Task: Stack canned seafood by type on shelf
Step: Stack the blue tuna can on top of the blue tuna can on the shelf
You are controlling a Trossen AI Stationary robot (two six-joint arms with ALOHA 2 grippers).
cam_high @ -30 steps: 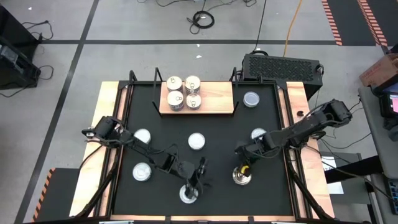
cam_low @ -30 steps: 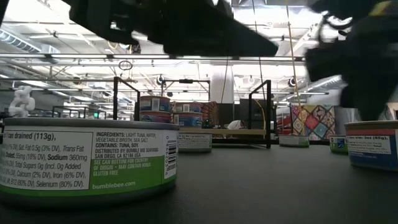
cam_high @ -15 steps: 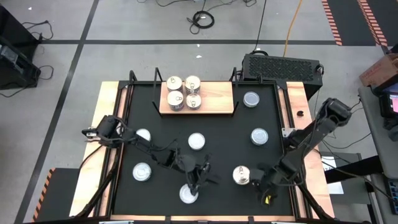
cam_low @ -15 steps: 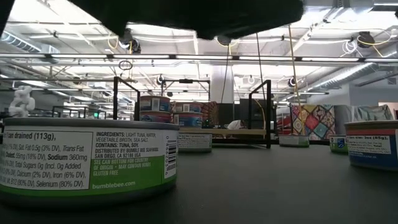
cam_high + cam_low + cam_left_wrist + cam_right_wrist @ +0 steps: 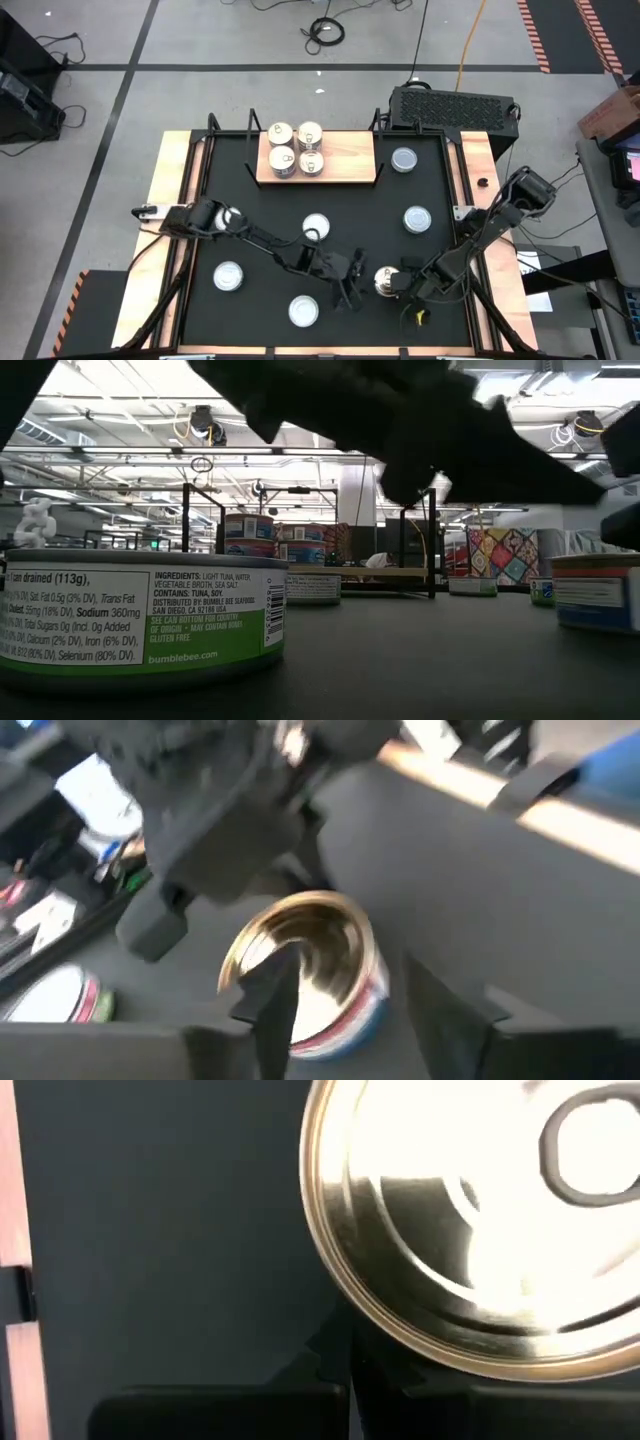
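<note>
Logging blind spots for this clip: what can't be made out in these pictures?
- Low view: both arms are dark blurs along the top edge; which is which cannot be told.
- Right wrist view: the gold-topped round tin is cut off by the edge.
- High view: prints on the four tins on the light wooden shelf are too small to read.

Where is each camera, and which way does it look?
High view: above the table, looking straight down on both arms, the shelf and tins.
Low view: at tabletop height, looking across; dark arms overhead.
Left wrist view: past the left gripper at the gold-topped tin.
Right wrist view: right gripper beside that same tin, also in the high view.
</note>
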